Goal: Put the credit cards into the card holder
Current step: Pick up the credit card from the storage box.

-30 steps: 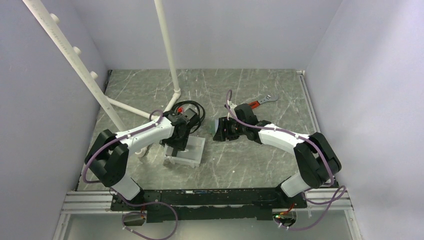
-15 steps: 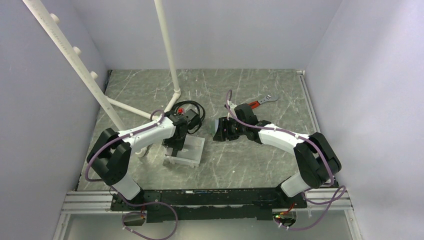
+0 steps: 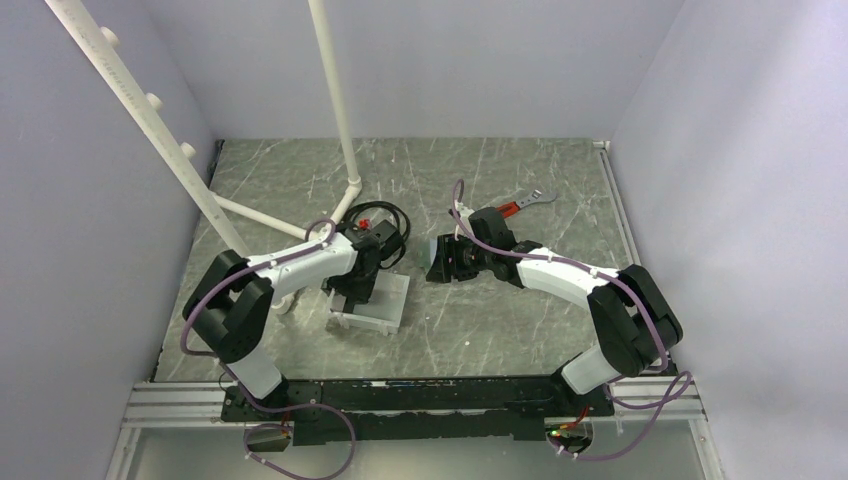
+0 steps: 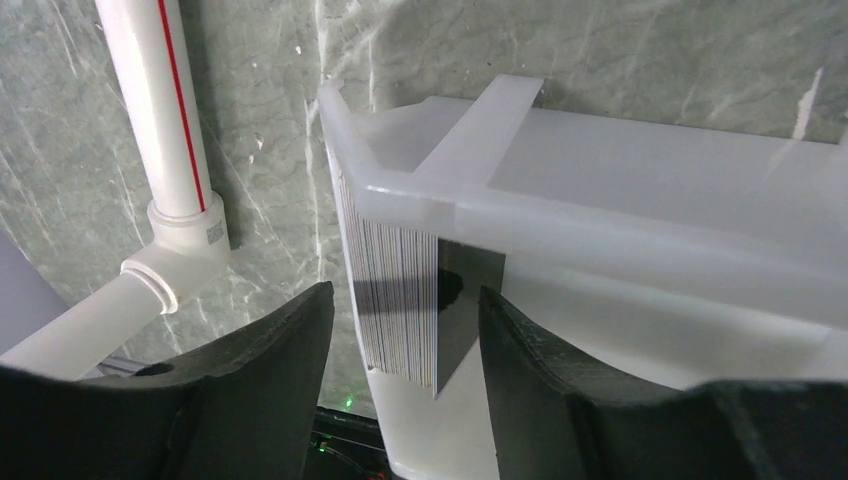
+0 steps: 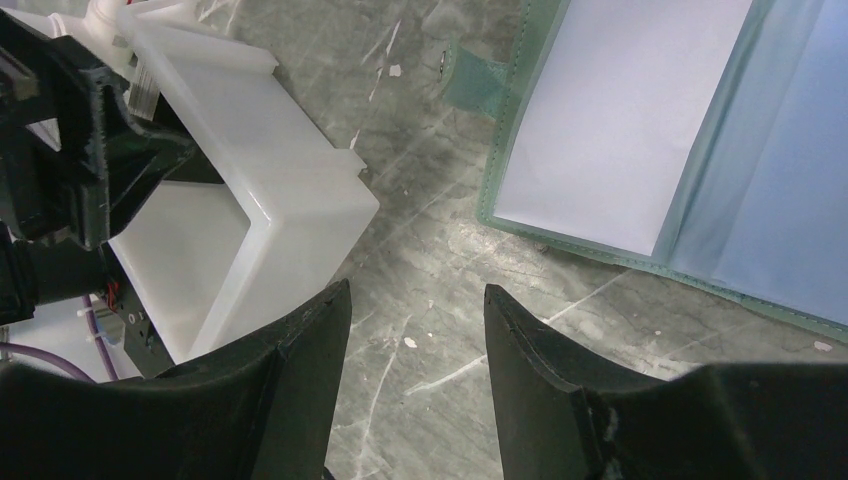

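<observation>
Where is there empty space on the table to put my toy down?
Bare table lies at the back between the white pipe and the wrench, and in front between the white tray and the right arm's base. The middle is crowded: tray, black cable and card holder sit close together.
</observation>
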### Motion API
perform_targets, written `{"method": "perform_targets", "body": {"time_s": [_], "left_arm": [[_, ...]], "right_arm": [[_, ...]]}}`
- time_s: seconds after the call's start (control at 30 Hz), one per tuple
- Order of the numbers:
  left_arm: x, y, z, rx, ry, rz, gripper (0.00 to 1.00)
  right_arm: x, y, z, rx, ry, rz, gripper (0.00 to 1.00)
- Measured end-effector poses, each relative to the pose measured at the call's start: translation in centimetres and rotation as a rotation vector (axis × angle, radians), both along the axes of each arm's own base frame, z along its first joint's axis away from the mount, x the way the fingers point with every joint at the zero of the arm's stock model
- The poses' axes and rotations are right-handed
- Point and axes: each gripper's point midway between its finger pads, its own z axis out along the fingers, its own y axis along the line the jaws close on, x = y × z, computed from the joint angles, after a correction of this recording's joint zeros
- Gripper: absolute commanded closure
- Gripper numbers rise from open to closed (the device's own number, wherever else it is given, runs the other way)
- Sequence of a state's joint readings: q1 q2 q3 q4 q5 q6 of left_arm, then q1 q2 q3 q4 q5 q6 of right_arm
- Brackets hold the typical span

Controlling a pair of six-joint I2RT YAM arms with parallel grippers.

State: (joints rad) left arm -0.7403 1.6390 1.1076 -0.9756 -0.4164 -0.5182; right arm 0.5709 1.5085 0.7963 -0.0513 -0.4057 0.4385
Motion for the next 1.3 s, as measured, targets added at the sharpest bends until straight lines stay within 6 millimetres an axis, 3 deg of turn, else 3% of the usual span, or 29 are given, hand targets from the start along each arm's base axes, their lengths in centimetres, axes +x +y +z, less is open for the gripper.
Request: {"method": "perform_targets", "body": {"time_s": [0.17,0.4,0.97,1.3], "left_arm": [[0.0,0.3,-0.7,0.032,0.014,0.002,0.46],[0.4,0.7,-0.2,0.058,-0.005,0.004,0.51],[0.4,0.8,0.8,0.056,-0.024,0.018,0.76],[0.6,0.3,2.7,0.021,-0.041,0.018,0.90]], "right_arm": [[0.0,0.0,0.0,0.000,0.000,0.000,0.46],[0.0,0.0,0.0,0.000,0.000,0.000,0.46],[-0.1,0.1,0.1,0.008,0.008,0.000,0.45],[-0.1,0.1,0.1,0.009,0.010,0.000,0.45]]}}
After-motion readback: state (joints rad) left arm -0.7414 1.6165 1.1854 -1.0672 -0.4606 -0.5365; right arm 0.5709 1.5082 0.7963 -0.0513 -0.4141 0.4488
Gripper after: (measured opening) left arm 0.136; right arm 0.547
